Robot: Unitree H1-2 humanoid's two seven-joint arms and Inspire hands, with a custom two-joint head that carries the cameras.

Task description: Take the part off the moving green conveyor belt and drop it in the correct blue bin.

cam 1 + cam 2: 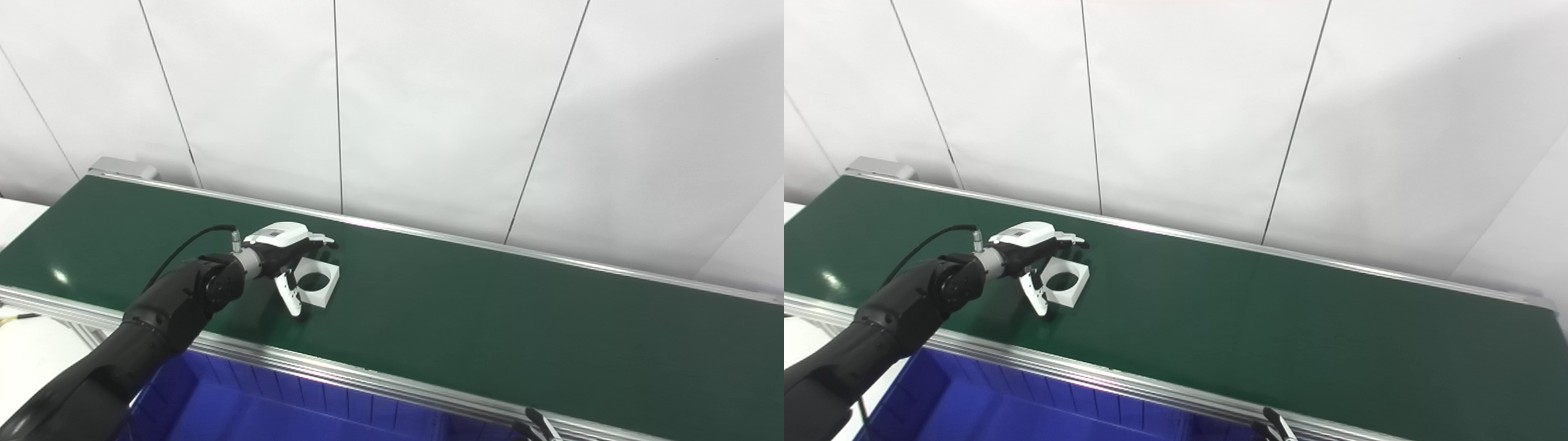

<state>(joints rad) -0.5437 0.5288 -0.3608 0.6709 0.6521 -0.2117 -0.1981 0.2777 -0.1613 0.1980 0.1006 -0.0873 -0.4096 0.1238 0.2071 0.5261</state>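
One white part (318,282), a square block with a round hole through it, lies flat on the green belt (490,306), toward its left end and nearer the front rail than the back. The left hand (286,257) reaches over it from the left with its fingers (321,239) stretched past the block's far edge and the thumb (290,296) hanging down at its near corner, spread apart and not yet clamped; that straddle looks meant to bracket the block so a squeeze catches two opposite sides. The blue bin (257,410) sits just below the front rail, close to the arm for a short drop. Of the right hand only dark tips (539,424) show at the bottom edge, so I cannot tell its state.
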